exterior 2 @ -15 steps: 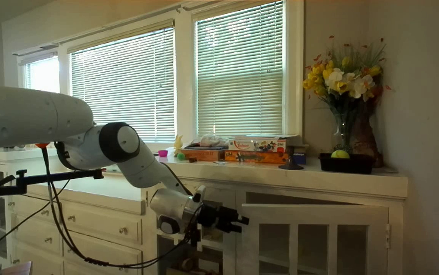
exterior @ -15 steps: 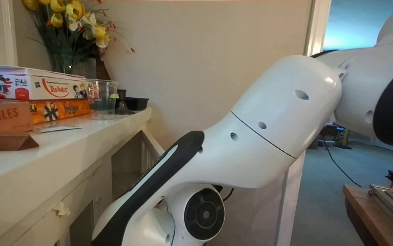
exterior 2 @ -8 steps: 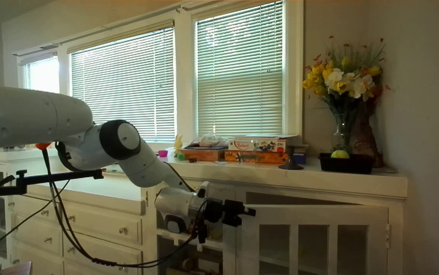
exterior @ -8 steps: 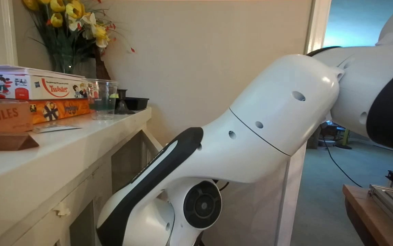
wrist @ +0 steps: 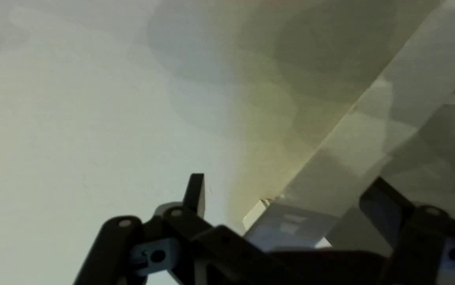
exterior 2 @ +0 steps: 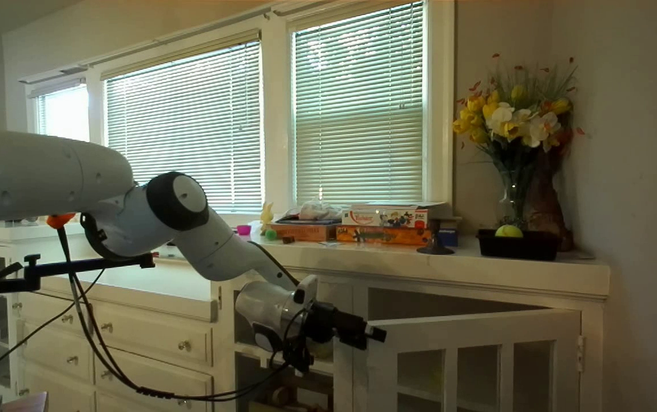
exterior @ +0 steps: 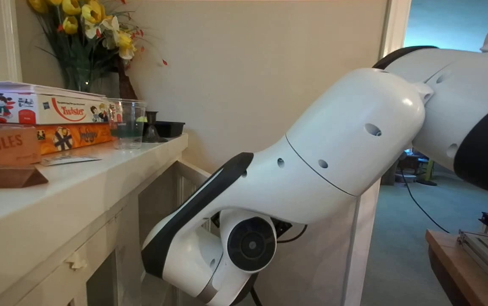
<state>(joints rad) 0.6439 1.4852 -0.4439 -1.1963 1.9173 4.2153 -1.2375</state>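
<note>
White wooden windowed cabinet door (exterior 2: 465, 332) below white table (exterior 2: 522, 274): ajar, only partway out. Black two-fingered end effector (wrist: 286, 194) by free edge, fingers spread, nothing clasped; can't tell contact from here.

Cabinet door (exterior 2: 477, 332): stands wider open in both exterior views; top edge, near level a second ago, now slopes down to the free side. Dark opening (exterior 2: 408, 307) above it: taller. Gripper (exterior 2: 371, 336): sits farther toward the door's hinge side in an exterior view than a second ago; fingers (exterior 2: 378, 333), earlier seen one above the other with a gap, now overlap; aim dips lower than half a second ago. Wrist joint (exterior: 252, 244) with round dark cap: higher in an exterior view. Grey band (exterior: 207, 293) at the wrist: newly in sight. Cable (exterior: 293, 240) beside the joint: longer stretch showing.
</note>
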